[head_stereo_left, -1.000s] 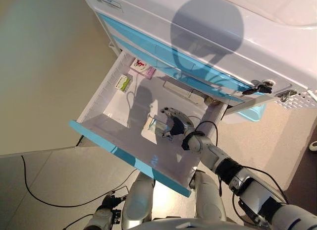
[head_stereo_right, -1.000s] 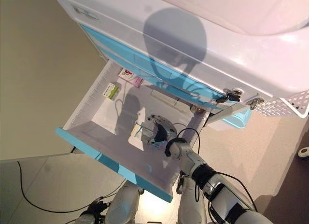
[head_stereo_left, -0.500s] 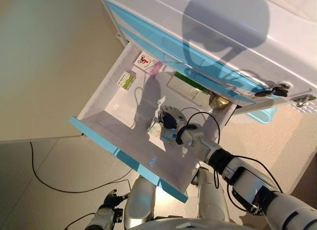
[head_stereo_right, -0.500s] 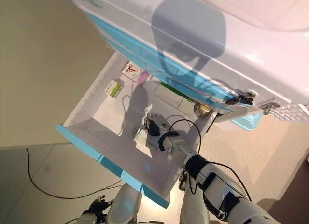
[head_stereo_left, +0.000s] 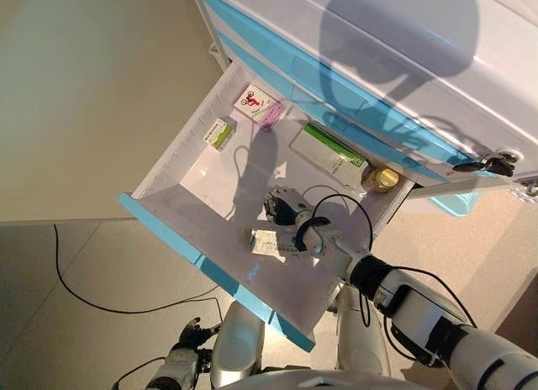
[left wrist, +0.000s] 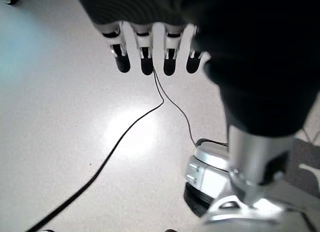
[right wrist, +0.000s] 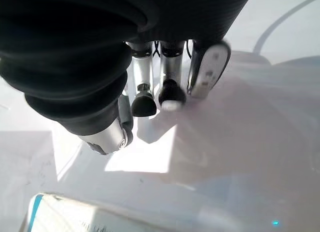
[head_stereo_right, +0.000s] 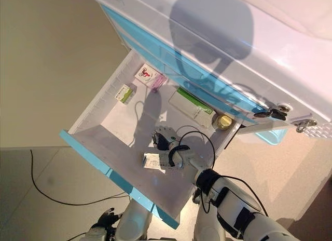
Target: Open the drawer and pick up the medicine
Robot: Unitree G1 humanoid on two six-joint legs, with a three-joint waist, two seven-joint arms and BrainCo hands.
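Note:
The lowest drawer (head_stereo_left: 198,257) of a white cabinet stands pulled out, with a blue front. My right hand (head_stereo_left: 284,208) is inside it, fingers relaxed with the tips (right wrist: 144,104) on the drawer floor, holding nothing. A white medicine box with a blue edge (head_stereo_left: 267,243) lies flat on the drawer floor just beside that wrist, on the drawer-front side; it also shows in the right wrist view (right wrist: 70,218). My left hand (head_stereo_left: 180,366) hangs low by my side with straight fingers (left wrist: 145,59) over the floor.
Further back in the drawer lie a small green and white box (head_stereo_left: 218,134), a red and pink box (head_stereo_left: 259,105), a long green and white box (head_stereo_left: 329,155) and a round gold tin (head_stereo_left: 381,179). The cabinet (head_stereo_left: 395,45) has more blue-fronted drawers above.
The view has shifted. The white box, upright between my right hand's fingers a second ago, now lies flat outside the hand. The hand sits a little nearer the drawer front.

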